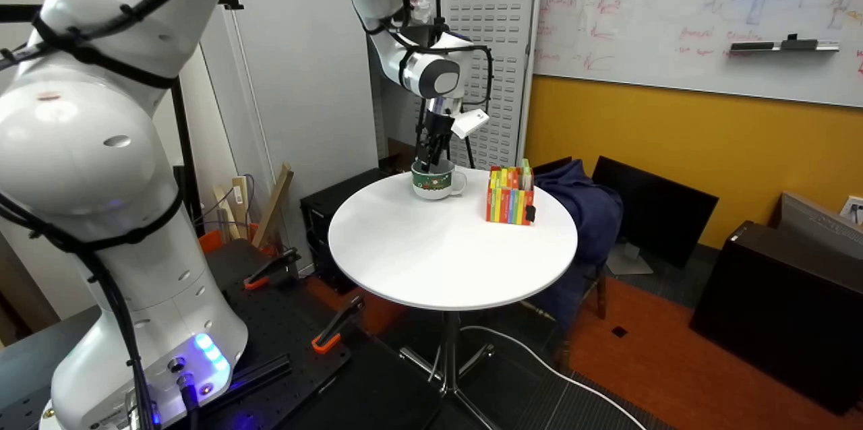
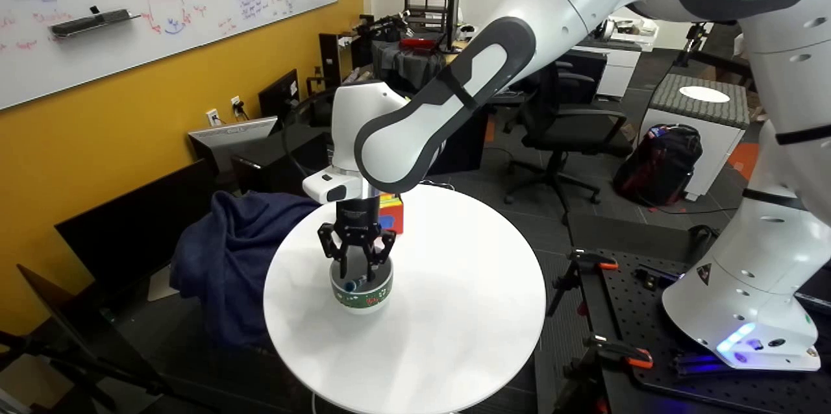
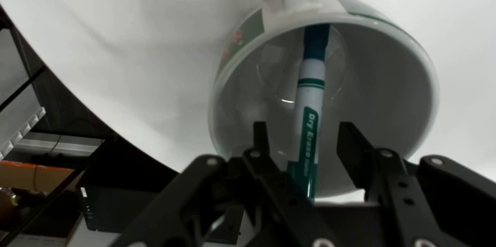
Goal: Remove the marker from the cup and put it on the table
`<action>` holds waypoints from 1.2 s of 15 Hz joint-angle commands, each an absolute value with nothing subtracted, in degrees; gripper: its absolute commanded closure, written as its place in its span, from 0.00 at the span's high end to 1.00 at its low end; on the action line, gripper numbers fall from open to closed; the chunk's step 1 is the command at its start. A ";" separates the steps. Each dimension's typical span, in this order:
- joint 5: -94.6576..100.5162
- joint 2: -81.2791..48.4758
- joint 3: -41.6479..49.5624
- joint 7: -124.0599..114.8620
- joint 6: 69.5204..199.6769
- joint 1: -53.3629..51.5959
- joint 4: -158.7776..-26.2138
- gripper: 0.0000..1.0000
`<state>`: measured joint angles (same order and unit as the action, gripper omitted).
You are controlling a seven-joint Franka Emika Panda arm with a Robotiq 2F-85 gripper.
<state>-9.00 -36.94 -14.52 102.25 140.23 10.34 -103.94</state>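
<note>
Marker (image 3: 307, 119) lies in the cup (image 2: 361, 300), roughly twelve-to-six o'clock in the wrist view, claw (image 2: 358, 271) spread either side: reach seems done, but grip, lift and move to the table (image 2: 467, 284) remain.

A: What carries everything?
B: A round, white tabletop (image 1: 438, 261), on a metal stem (image 1: 451, 349) with splayed feet.
A: And what stands directly on it?
B: Two things. In an exterior view, a green-and-white cup (image 1: 433, 182) stands upright near the far rim, a little left of the middle, its handle (image 1: 460, 182) on the right. Farther right, and slightly nearer, is a striped block (image 1: 506, 205), mostly red, orange and yellow.
A: Touching?
B: They are apart, white surface between them.
A: Any other angle?
B: In an exterior view the cup (image 2: 362, 300) stands at the left, nearer than the block (image 2: 395, 219), which is partly hidden.
</note>
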 commanded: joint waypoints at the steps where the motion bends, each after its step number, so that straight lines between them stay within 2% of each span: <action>1: -10.93 -38.31 -15.49 105.10 136.91 11.23 -100.89 0.52; 6: -11.06 -39.30 -15.53 105.89 134.57 11.10 -98.98 0.45; 7: -11.17 -39.50 -15.46 106.37 134.09 11.01 -98.63 0.40; 8: -11.19 -39.71 -15.33 106.45 133.53 10.86 -98.25 0.21; 9: -11.33 -39.85 -15.27 106.97 133.09 10.78 -97.98 0.17; 11: -11.41 -40.08 -15.09 106.89 132.39 10.58 -97.52 0.01; 13: -11.47 -40.14 -14.97 106.75 131.77 10.49 -97.24 0.05; 18: -11.59 -38.24 -15.53 108.29 132.30 10.81 -99.53 0.05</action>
<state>-9.94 -39.44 -14.68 104.83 133.82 10.24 -99.07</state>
